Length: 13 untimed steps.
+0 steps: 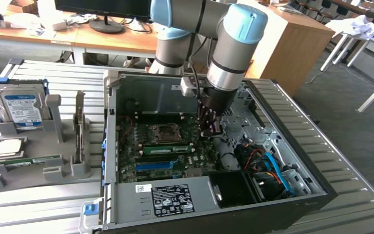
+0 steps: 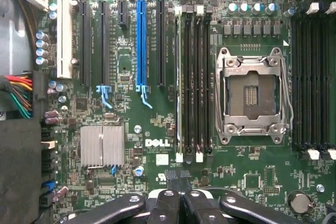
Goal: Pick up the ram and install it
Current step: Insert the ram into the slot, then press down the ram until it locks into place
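A long green ram stick [image 1: 34,160] with a pale label lies in the grey holder [image 1: 44,173] at the exterior view's left, outside the computer case. A second green ram stick [image 1: 165,148] stands in a slot on the motherboard. The wrist view shows it edge-on as a thin pale line [image 2: 178,82] in the bank of black memory slots [image 2: 195,82]. My gripper [image 1: 211,130] hangs inside the open case over the motherboard, just past the end of those slots. Its black fingertips [image 2: 179,182] are pressed together with nothing between them.
The holder also carries a blue-labelled hard drive [image 1: 21,109] and a square silver processor chip [image 1: 9,147]. The case walls [image 1: 111,146] enclose my gripper. Also inside are an empty processor socket [image 2: 252,95], a heatsink [image 2: 102,145], coloured cables [image 1: 271,168] and a power supply [image 1: 171,197].
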### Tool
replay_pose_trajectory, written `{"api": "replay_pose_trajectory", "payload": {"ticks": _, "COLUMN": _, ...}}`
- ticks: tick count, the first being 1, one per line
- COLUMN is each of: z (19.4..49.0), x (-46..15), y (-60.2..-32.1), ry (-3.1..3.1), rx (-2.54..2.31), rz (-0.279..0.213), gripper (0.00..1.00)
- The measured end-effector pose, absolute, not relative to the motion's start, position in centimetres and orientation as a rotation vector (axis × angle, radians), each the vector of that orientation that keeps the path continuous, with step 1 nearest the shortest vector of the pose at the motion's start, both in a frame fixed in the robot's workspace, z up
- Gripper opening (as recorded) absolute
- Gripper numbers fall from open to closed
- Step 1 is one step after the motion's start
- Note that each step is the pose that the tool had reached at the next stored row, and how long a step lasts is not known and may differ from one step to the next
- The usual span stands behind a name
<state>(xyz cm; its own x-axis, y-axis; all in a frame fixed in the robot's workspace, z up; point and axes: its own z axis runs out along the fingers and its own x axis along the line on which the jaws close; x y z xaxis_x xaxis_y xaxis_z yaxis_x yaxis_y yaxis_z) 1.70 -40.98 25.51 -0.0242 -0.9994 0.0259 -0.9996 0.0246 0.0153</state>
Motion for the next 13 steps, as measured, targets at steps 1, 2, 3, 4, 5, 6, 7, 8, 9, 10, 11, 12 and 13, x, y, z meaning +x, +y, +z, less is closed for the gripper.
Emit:
{"api": "replay_pose_trajectory", "payload": {"ticks": 1, "z": 25.51, "x": 1.70, "y": -40.98, "ry": -2.228, "rx": 2.174, "rz": 0.011, "gripper": 0.10}}
{"api": "replay_pose_trajectory", "payload": {"ticks": 2, "z": 25.51, "x": 1.70, "y": -40.98, "ry": -2.228, "rx": 2.173, "rz": 0.011, "gripper": 0.10}}
{"api": "replay_pose_trajectory", "payload": {"ticks": 3, "z": 25.52, "x": 1.70, "y": -40.99, "ry": -2.227, "rx": 2.174, "rz": 0.011, "gripper": 0.10}}
{"api": "replay_pose_trajectory", "payload": {"ticks": 4, "z": 25.52, "x": 1.70, "y": -40.99, "ry": -2.227, "rx": 2.174, "rz": 0.011, "gripper": 0.10}}
{"api": "replay_pose_trajectory", "payload": {"ticks": 5, "z": 25.52, "x": 1.70, "y": -40.99, "ry": -2.227, "rx": 2.174, "rz": 0.011, "gripper": 0.10}}
{"api": "replay_pose_trajectory", "payload": {"ticks": 6, "z": 25.52, "x": 1.70, "y": -40.99, "ry": -2.227, "rx": 2.174, "rz": 0.011, "gripper": 0.10}}
{"api": "replay_pose_trajectory", "payload": {"ticks": 7, "z": 25.52, "x": 1.70, "y": -40.99, "ry": -2.227, "rx": 2.174, "rz": 0.011, "gripper": 0.10}}
{"api": "replay_pose_trajectory", "payload": {"ticks": 8, "z": 25.52, "x": 1.70, "y": -40.99, "ry": -2.227, "rx": 2.174, "rz": 0.011, "gripper": 0.10}}
{"api": "replay_pose_trajectory", "payload": {"ticks": 9, "z": 25.52, "x": 1.70, "y": -40.99, "ry": -2.227, "rx": 2.174, "rz": 0.011, "gripper": 0.10}}
{"api": "replay_pose_trajectory", "payload": {"ticks": 10, "z": 25.52, "x": 1.70, "y": -40.99, "ry": -2.227, "rx": 2.174, "rz": 0.011, "gripper": 0.10}}
{"api": "replay_pose_trajectory", "payload": {"ticks": 11, "z": 25.52, "x": 1.70, "y": -40.99, "ry": -2.227, "rx": 2.174, "rz": 0.011, "gripper": 0.10}}
{"api": "replay_pose_trajectory", "payload": {"ticks": 12, "z": 25.52, "x": 1.66, "y": -40.99, "ry": -2.227, "rx": 2.173, "rz": 0.011, "gripper": 0.10}}
{"api": "replay_pose_trajectory", "payload": {"ticks": 13, "z": 25.50, "x": 1.48, "y": -40.99, "ry": -2.227, "rx": 2.174, "rz": 0.011, "gripper": 0.10}}
